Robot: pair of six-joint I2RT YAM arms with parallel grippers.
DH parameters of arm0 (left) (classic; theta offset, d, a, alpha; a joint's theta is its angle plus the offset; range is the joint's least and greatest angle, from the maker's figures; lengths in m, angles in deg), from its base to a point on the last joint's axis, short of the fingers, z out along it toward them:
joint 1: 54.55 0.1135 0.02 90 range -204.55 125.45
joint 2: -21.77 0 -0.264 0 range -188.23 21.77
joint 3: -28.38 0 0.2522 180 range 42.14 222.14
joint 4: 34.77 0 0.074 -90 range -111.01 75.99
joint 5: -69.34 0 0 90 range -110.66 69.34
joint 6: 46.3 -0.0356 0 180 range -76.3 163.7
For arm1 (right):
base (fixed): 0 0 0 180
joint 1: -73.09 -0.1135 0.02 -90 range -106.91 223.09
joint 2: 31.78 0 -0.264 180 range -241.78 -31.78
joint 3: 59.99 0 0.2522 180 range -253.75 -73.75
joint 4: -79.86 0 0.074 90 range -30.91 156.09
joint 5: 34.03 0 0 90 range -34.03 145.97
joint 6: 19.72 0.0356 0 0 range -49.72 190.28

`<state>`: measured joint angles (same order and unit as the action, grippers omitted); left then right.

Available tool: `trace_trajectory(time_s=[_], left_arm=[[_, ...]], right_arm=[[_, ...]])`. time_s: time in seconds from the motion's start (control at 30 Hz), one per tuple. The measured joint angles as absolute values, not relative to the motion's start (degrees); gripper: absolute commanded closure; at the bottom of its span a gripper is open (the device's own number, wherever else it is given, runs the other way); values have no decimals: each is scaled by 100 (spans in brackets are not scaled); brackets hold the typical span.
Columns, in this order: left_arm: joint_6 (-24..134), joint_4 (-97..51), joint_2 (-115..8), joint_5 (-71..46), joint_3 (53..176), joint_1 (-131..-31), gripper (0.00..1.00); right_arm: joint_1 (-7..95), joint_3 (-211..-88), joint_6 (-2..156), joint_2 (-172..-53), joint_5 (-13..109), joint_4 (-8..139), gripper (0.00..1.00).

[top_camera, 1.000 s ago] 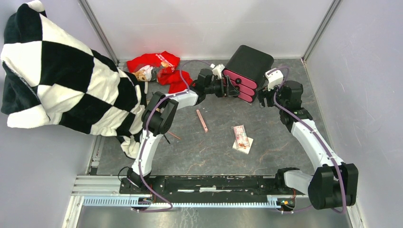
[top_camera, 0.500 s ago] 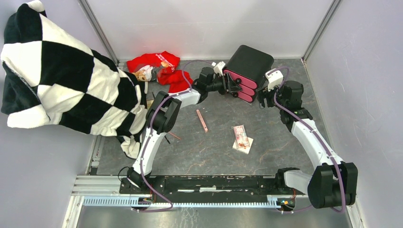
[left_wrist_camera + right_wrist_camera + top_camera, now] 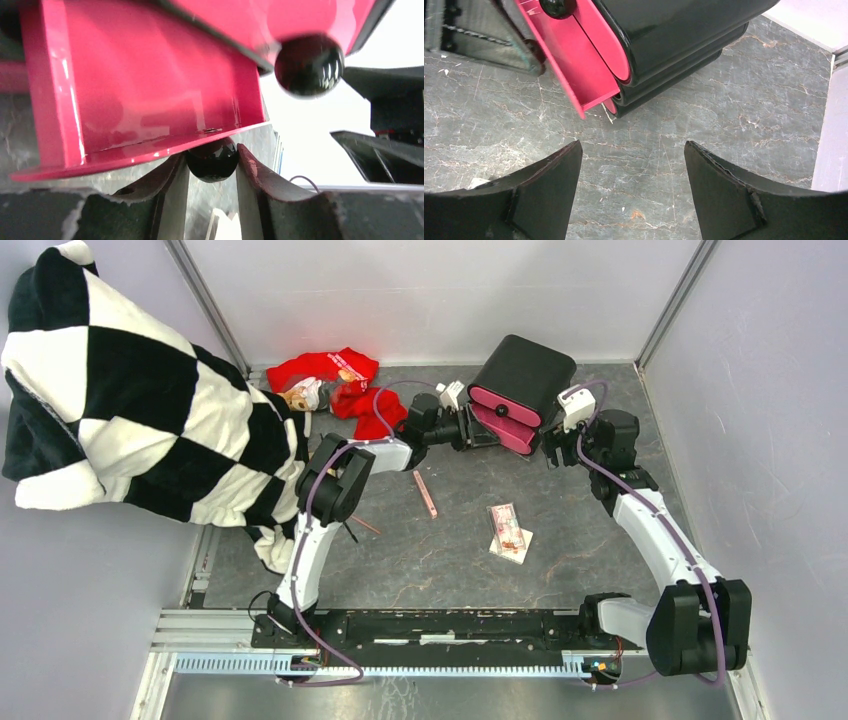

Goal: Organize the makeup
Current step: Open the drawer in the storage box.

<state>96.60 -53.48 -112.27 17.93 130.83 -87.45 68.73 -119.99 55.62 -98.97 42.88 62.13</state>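
The black box (image 3: pixel 525 365) with pink drawers stands at the back of the table. My left gripper (image 3: pixel 480 428) is shut on the round black knob (image 3: pixel 212 160) of its middle pink drawer (image 3: pixel 140 85), which is slid partly out. My right gripper (image 3: pixel 555 445) hangs open over bare table just right of the box front, nothing between its fingers (image 3: pixel 554 175). Of the makeup, a pink stick (image 3: pixel 425 494), a red-patterned packet (image 3: pixel 507 528) on a white card (image 3: pixel 520 546) and a thin pencil (image 3: pixel 365 525) lie on the table's middle. A peach puff (image 3: pixel 296 397) sits by the red cloth.
A red cloth (image 3: pixel 340 380) lies at the back left. A large black-and-white checkered cloth (image 3: pixel 130 390) drapes over the left wall and table edge. The right wrist view shows the slid-out drawer (image 3: pixel 574 65) and the box body (image 3: pixel 684 30) just ahead.
My left gripper has closed on the middle drawer's knob and drawn back to the left, sliding that drawer out. The right arm has not moved.
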Motion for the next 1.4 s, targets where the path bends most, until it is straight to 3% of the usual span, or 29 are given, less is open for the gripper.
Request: trace_trajectory(time_s=[0.43, 0.87, 1.17, 1.4], left_arm=[[9647, -5610, -9791, 1909, 10877, -8723, 62], [9103, -5319, -9266, 2022, 10191, -8701, 17], [7110, -3868, -8326, 2024, 10047, -8638, 1], [4963, -2515, -7257, 1552, 9776, -8614, 0]], right_arm=[[6875, -11999, 5390, -10002, 4155, 6211, 18], [6875, -11999, 5331, -10090, 3985, 6204, 18], [6875, -11986, 5210, -10077, 3834, 6211, 18], [6875, -11977, 5123, -10077, 3727, 6208, 18]])
